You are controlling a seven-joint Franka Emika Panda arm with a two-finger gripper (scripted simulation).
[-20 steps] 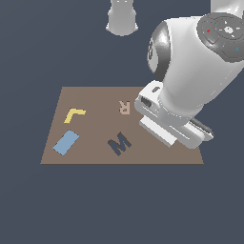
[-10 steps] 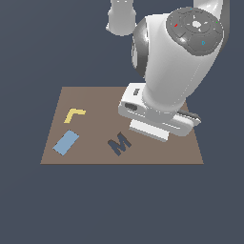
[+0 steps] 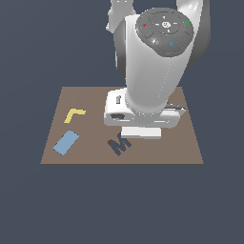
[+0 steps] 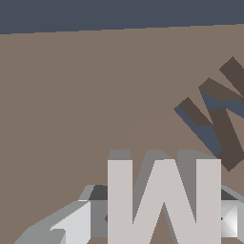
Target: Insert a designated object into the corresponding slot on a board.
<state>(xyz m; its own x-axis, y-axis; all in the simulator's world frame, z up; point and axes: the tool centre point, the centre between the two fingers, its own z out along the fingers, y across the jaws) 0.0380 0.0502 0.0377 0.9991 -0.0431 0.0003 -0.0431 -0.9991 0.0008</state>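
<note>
The light grey-white M block, the designated object [image 4: 164, 200], sits between the two grey fingers [image 4: 71, 224] of my gripper [image 4: 152, 220], which is shut on it. The dark navy M-shaped slot [image 4: 217, 119] lies on the brown board [image 4: 86, 105], a short way off from the block and apart from it. In the exterior view the slot [image 3: 118, 145] shows just in front of my white hand [image 3: 143, 116], which hovers over the board [image 3: 183, 147] and partly covers the slot. From that camera the arm hides the block and the fingers.
A yellow L shape [image 3: 75, 114] and a blue rectangle [image 3: 66, 142] lie on the board toward the exterior view's left. The bulky white arm [image 3: 157, 62] blocks the board's middle and back. Dark floor surrounds the board.
The arm has swung toward the exterior view's left across the board. It now covers the pink R and stands right behind the M slot.
</note>
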